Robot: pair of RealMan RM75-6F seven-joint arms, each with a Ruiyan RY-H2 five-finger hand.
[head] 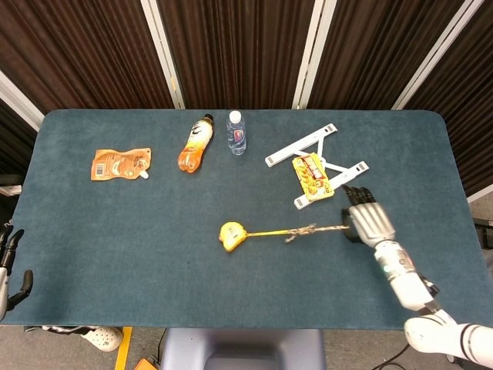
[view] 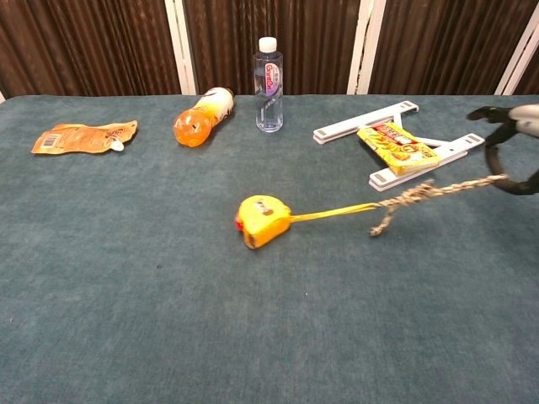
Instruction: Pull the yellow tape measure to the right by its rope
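The yellow tape measure (head: 232,235) (view: 263,221) lies near the middle of the table, its yellow tape drawn out to the right. A braided rope (head: 316,229) (view: 421,195) is knotted to the tape's end and runs on rightward. My right hand (head: 367,221) (view: 512,145) pinches the rope's far end, low over the cloth by the white stand. Only part of that hand shows at the chest view's right edge. My left hand (head: 9,266) hangs off the table's left edge, fingers apart, holding nothing.
A white folding stand (head: 312,162) with a yellow snack packet (head: 313,176) on it sits just behind the rope. An orange bottle (head: 196,143), a clear water bottle (head: 236,132) and an orange pouch (head: 120,163) lie along the back.
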